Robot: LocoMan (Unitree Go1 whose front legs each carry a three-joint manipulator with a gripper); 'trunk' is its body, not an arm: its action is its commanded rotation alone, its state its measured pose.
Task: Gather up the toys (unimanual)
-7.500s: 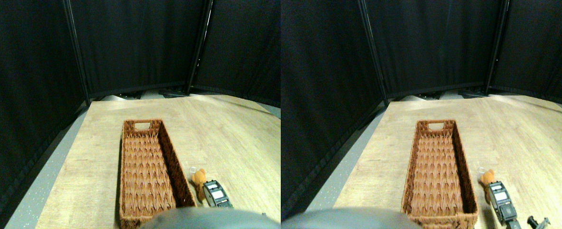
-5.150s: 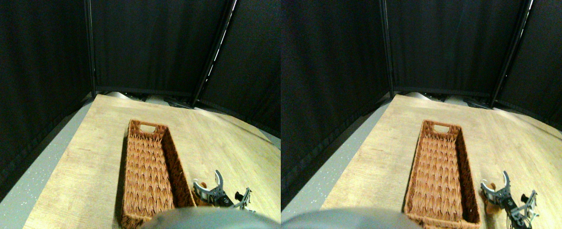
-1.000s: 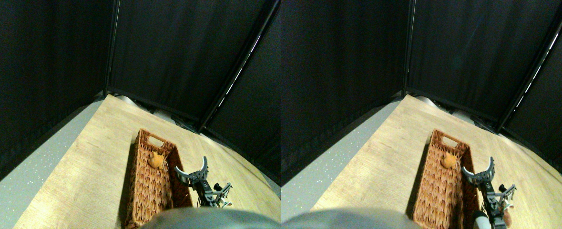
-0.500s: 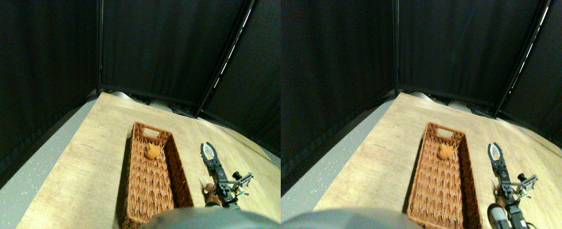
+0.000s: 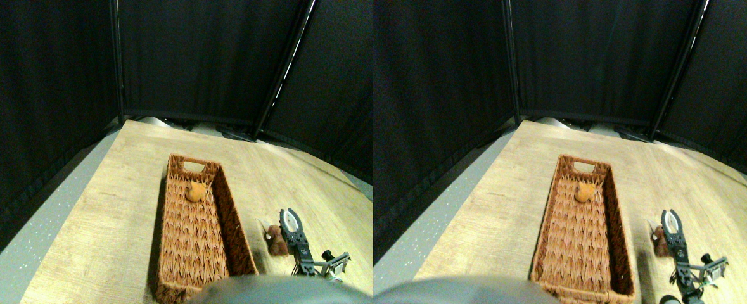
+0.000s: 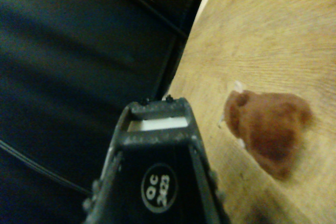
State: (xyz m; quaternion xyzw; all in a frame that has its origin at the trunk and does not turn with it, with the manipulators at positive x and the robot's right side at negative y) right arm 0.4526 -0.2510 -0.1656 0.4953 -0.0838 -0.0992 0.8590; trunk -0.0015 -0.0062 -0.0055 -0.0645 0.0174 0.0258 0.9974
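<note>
One small orange plush toy (image 5: 195,191) is already lodged at the far end of the long brown woven basket (image 5: 173,253), while a brown plush toy (image 5: 276,239) on the wooden counter (image 5: 113,190), just right of the basket, is left to be collected beside the right gripper (image 5: 291,219), whose jaws are seen closed and empty.

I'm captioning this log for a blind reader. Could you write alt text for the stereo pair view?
A long woven basket on a wooden table holds one orange plush toy near its far end. Right of the basket, a brown plush toy lies on the table beside the right gripper. Black curtains stand behind.
</note>
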